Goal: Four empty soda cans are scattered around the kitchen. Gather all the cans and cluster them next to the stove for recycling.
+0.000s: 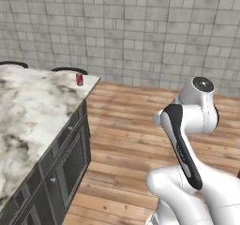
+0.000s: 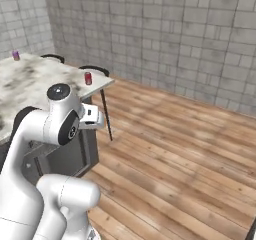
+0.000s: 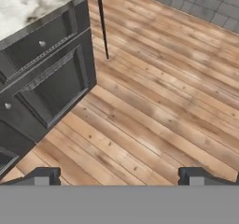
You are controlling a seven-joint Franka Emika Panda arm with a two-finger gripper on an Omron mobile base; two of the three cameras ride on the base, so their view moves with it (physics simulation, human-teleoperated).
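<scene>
You're in the approach step: the fingers (image 3: 119, 176) stand wide and empty over the wooden floor (image 3: 154, 101). The red can (image 1: 79, 79) stands upright at the bench (image 1: 28, 111) corner, upper left of the left base view. Next, I judge, reach up to it.

a marble counter (image 1: 33, 111) in white with grey veining runs along the left, its corner jutting out over a wooden plank floor (image 1: 126, 139). under the top sit dark cabinets (image 3: 46, 73) with panelled doors, a drawer above and small round knobs. behind the counter's far edge rise the curved black backs of two chairs (image 1: 69, 70), and one thin black chair leg (image 2: 105, 115) slants down to the boards. a grey tiled wall (image 2: 165, 34) closes off the back of the room.
</scene>
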